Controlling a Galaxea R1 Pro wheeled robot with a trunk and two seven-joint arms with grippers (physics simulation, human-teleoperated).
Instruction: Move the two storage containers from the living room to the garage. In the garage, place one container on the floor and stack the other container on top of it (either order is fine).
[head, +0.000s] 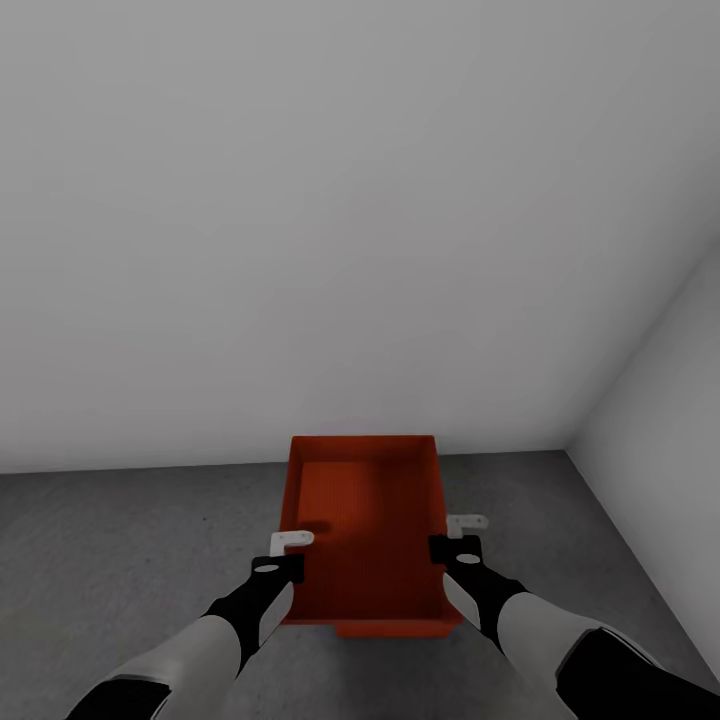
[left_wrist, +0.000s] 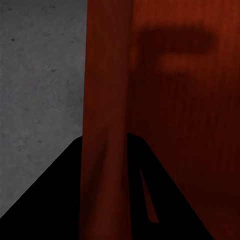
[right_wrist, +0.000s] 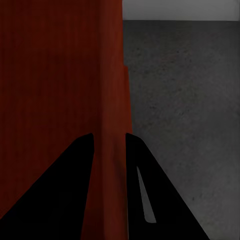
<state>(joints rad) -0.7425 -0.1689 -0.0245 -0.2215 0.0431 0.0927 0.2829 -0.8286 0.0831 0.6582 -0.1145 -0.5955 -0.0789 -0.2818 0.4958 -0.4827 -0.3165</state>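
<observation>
Left gripper (head: 286, 556) clamps container (head: 368, 520) wall | right gripper (head: 459, 537) likewise | apparently above floor (head: 120, 540)

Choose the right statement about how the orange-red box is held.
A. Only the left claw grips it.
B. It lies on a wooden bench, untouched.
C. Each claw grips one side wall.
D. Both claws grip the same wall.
C: the left claw pinches the left wall of the box and the right claw pinches the right wall, above the grey floor.
</observation>
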